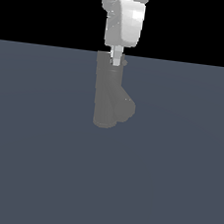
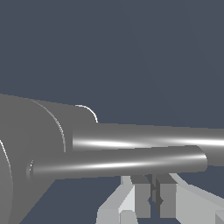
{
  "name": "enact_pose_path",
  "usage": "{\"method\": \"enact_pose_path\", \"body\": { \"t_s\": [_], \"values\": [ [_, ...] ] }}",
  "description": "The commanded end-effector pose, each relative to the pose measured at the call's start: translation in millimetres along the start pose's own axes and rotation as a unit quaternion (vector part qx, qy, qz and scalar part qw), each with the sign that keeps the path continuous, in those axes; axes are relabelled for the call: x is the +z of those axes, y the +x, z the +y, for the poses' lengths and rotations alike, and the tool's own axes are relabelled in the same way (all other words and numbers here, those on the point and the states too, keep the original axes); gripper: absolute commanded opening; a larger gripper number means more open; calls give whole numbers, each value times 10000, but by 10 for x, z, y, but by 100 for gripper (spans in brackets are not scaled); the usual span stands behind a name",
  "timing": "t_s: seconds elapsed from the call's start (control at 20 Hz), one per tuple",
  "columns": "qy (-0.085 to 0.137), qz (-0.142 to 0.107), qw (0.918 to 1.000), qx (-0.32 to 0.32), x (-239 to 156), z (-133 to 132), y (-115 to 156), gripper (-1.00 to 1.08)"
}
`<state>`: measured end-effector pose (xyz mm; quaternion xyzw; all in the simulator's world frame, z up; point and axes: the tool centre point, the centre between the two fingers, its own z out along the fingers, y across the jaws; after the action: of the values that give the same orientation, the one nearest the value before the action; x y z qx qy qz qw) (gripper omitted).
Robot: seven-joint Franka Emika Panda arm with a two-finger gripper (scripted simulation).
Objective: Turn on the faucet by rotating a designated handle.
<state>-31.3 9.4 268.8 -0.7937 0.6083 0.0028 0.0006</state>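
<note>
- The floor [image 1: 30, 148] is a flat, matte slate-blue plane with no texture, meeting a black background along a straight horizon in the exterior view.
- The faucet [image 1: 105, 98] stands on it near the middle, a dull grey, Y-shaped body: a thick upright cylinder with a smooth, unpolished surface.
- In the wrist view the faucet [image 2: 30, 144] fills one side as a broad rounded drum with a pale rim line.
- The handle [image 2: 118, 162] juts from that drum as a slim straight rod with a bright glossy streak along its length and a blunt round end; a second, longer rod of the same sheen lies just behind it.
- In the exterior view the handle shows as a small round nub at the right of the cylinder's top.
- The gripper [image 1: 117, 60] comes down from above on a glossy white, rounded arm shell, its pale fingers touching or just over the cylinder's top rim.
- In the wrist view the gripper [image 2: 152, 199] shows grey blocky pads pressed nearly together, a narrow slit between them, just beside the handle's underside and holding nothing.
- The stubby branch spout [image 1: 126, 108] angles off the lower cylinder toward the exterior view's right.
</note>
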Motion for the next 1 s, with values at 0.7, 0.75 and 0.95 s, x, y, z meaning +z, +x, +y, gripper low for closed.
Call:
{"method": "enact_pose_path", "body": {
  "t_s": [0.7,0.75,0.95],
  "values": [
    [6,-6,10000,19,-4,-165,495,-100],
    [6,-4,10000,27,-4,-184,525,-100],
    [7,0,10000,59,-5,-258,640,-100]
  ]
}}
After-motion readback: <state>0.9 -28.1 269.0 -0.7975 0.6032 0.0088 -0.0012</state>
